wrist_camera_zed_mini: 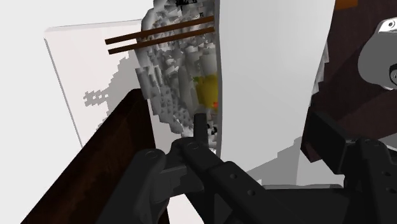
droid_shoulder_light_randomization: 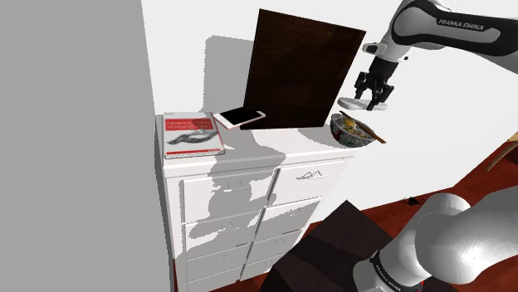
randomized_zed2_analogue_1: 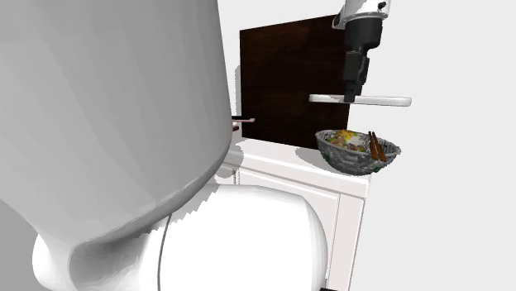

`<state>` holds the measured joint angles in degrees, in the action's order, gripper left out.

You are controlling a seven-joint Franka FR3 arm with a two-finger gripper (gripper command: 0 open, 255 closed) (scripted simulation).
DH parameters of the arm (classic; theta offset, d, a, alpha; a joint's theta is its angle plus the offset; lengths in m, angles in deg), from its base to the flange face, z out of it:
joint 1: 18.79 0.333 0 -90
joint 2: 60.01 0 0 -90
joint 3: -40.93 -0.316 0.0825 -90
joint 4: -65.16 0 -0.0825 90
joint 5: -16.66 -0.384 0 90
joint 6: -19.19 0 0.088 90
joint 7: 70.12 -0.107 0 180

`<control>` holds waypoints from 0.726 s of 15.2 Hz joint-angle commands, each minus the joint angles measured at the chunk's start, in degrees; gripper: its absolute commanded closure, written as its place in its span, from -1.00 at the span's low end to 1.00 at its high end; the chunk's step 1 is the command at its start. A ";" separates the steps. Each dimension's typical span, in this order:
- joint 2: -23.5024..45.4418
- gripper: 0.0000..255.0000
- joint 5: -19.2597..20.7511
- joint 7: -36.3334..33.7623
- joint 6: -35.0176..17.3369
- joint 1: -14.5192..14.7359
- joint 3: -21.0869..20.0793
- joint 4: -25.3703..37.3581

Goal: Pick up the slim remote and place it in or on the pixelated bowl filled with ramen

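— Where is the slim white remote [randomized_zed2_analogue_1: 384,101]?
— Clamped flat in my black hand [randomized_zed2_analogue_1: 351,96]; it hangs level in the air, right above the grey pixelated bowl of ramen [droid_shoulder_light_randomization: 349,133], not touching it.
— And the bowl?
— On the white chest of drawers [droid_shoulder_light_randomization: 257,149], at the end of its top beside the dark brown board [droid_shoulder_light_randomization: 299,70]; two brown chopsticks [randomized_zed2_analogue_1: 376,147] lean in it.
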<state>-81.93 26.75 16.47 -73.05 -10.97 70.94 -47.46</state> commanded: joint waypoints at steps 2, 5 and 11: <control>-0.16 1.00 0.39 0.97 -1.22 -0.38 0.81 -1.23; -0.47 1.00 0.65 0.82 -3.48 -0.54 1.02 -3.78; -0.72 1.00 1.10 0.64 -8.04 -0.82 1.57 -8.56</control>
<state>-82.78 27.84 17.08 -80.29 -11.77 72.36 -55.39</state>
